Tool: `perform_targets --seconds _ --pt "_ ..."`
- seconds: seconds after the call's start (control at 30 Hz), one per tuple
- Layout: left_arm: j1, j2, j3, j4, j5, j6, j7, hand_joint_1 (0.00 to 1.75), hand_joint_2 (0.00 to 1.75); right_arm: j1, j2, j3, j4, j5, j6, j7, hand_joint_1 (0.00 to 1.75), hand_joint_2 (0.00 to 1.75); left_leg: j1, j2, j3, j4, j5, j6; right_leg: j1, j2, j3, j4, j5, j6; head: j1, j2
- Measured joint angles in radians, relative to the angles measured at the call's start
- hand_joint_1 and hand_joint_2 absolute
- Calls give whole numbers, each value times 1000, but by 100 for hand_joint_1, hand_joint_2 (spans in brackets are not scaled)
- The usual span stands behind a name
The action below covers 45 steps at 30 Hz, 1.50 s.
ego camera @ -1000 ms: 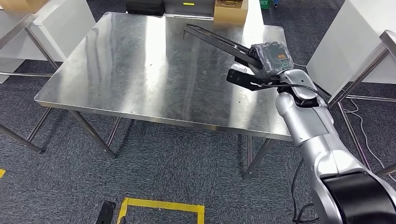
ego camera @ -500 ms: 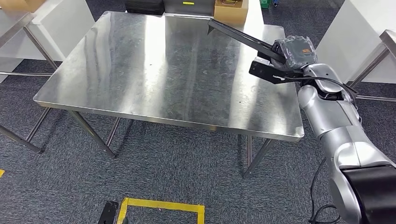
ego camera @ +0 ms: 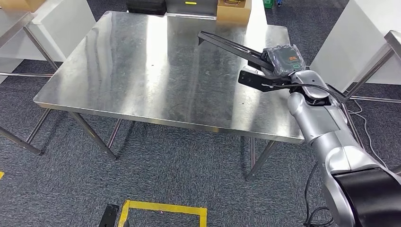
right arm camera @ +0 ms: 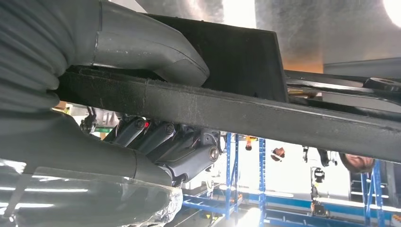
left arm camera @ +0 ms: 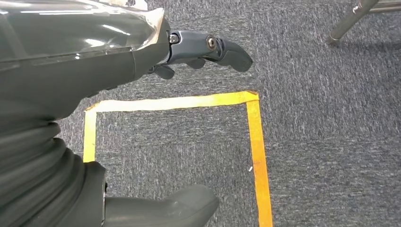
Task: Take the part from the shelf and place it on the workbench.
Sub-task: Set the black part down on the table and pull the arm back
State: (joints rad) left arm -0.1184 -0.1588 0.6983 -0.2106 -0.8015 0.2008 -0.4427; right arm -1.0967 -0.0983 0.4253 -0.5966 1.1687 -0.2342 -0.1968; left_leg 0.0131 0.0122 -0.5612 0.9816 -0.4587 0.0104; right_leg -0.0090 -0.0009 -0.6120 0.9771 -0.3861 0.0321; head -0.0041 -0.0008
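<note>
The part (ego camera: 227, 45) is a long black metal bar with a bent bracket end. My right hand (ego camera: 282, 60) grips it over the right side of the steel workbench (ego camera: 142, 66), and the bar reaches out toward the far middle of the top. Up close in the right wrist view, the thumb and fingers (right arm camera: 161, 137) wrap around the black bar (right arm camera: 265, 113). My left hand (left arm camera: 198, 52) hangs over the carpet floor, its fingers loosely apart and holding nothing.
A cardboard box (ego camera: 232, 10) and a dark case (ego camera: 146, 6) sit beyond the workbench's far edge. White panels and metal frames stand at both sides. A yellow tape square (ego camera: 163, 213) marks the carpet in front. Blue racks (right arm camera: 236, 189) appear in the distance.
The right hand with the part swung right and away, then came back left and slightly lower over the workbench. The grip on the bar is unchanged.
</note>
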Motion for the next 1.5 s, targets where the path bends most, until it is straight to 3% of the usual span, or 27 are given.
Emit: perform_targets --seconds 0.4,0.57,0.7,0.77,0.83,0.9,0.93,0.97,1.03,1.07,1.1,1.17,1.23,1.27,1.3,1.37,1.4,1.43,1.47,1.5 --pt "4 3 3 0 7 8 -8 0 175 2 38 18 14 12 -1 -19 175 175 -1 0 -1 0 0 0 -1 0 0 0 0 0 0 0" --pt "7 6 3 0 7 8 -12 0 175 8 48 28 19 21 -2 -21 175 175 -1 0 -4 9 -5 8 -12 0 0 -1 0 1 0 0" --pt "9 7 4 0 7 6 -15 0 175 9 53 34 19 24 -4 -20 175 175 2 2 4 0 -4 19 -9 0 0 -3 -1 8 0 0" --pt "9 7 4 0 7 5 -16 0 175 8 52 38 20 24 -6 -18 175 175 11 5 21 -15 3 28 -6 0 -27 51 -24 7 2 0" --pt "8 7 4 0 5 4 -17 0 175 9 49 41 21 25 -6 -17 175 175 16 6 31 -20 3 31 -8 1 -98 184 -67 4 4 0" --pt "9 6 4 0 3 1 -17 0 175 17 44 44 25 26 -6 -16 175 175 19 3 37 -20 -6 28 -14 1 -164 288 -84 12 3 0" --pt "10 5 5 0 2 0 -18 0 175 21 42 45 26 27 -6 -16 175 175 22 1 43 -20 -13 24 -18 1 -172 285 -68 21 3 0" --pt "11 5 5 0 0 -1 -19 0 175 25 40 46 28 28 -7 -16 175 175 25 -1 53 -20 -22 18 -23 0 -157 238 -36 33 3 0" --pt "11 6 5 0 -2 -1 -20 0 175 26 37 47 29 30 -7 -16 175 175 31 -2 73 -20 -43 1 -28 -5 -89 85 32 54 4 0" --pt "10 6 5 0 -3 -1 -20 0 175 25 36 48 30 30 -8 -16 175 175 32 -1 80 -20 -53 -8 -25 -6 -59 29 45 53 5 0" --pt "9 6 5 0 -3 -1 -21 0 175 24 35 49 32 31 -8 -16 175 175 32 0 84 -21 -61 -16 -20 -6 -42 2 44 45 4 0" --pt "7 6 5 0 -4 -1 -21 0 175 23 32 51 34 32 -9 -15 175 175 31 3 95 -29 -72 -30 -8 -2 -33 4 20 16 -1 0" --pt "5 5 5 -1 -4 -1 -22 0 175 22 29 52 33 32 -11 -13 175 175 35 3 103 -21 -86 -40 -16 2 -19 3 2 -9 -8 0" --pt "3 5 5 -2 -4 0 -22 0 175 19 28 52 33 32 -12 -13 175 175 36 3 89 14 -98 -42 -20 5 -8 0 -6 -20 -11 0" --pt "1 5 5 -2 -4 0 -23 0 175 19 28 52 33 32 -13 -13 175 175 37 0 52 75 -114 -43 -24 7 5 -3 -16 -30 -14 0" --pt "3 6 4 -2 -5 0 -23 0 175 25 30 53 36 32 -14 -13 175 175 35 -4 -62 235 -144 -45 -18 11 29 -5 -37 -43 -18 0" --pt "5 6 4 -2 -5 0 -23 0 175 33 30 54 38 33 -14 -13 175 175 35 -5 -117 290 -141 -44 -16 14 43 -6 -50 -44 -18 0" --pt "9 7 5 -2 -5 0 -23 0 175 41 30 54 40 33 -14 -13 175 175 35 -5 -156 307 -114 -42 -15 16 59 -6 -63 -43 -18 0" --pt "12 8 5 -2 -5 0 -23 0 175 48 30 55 42 33 -14 -13 175 175 35 -5 -174 281 -63 -39 -15 18 76 -6 -77 -41 -18 0" --pt "14 9 5 -2 -5 0 -23 0 175 52 31 55 43 33 -14 -13 175 175 35 -5 -175 218 6 -35 -16 20 95 -6 -93 -37 -18 0"
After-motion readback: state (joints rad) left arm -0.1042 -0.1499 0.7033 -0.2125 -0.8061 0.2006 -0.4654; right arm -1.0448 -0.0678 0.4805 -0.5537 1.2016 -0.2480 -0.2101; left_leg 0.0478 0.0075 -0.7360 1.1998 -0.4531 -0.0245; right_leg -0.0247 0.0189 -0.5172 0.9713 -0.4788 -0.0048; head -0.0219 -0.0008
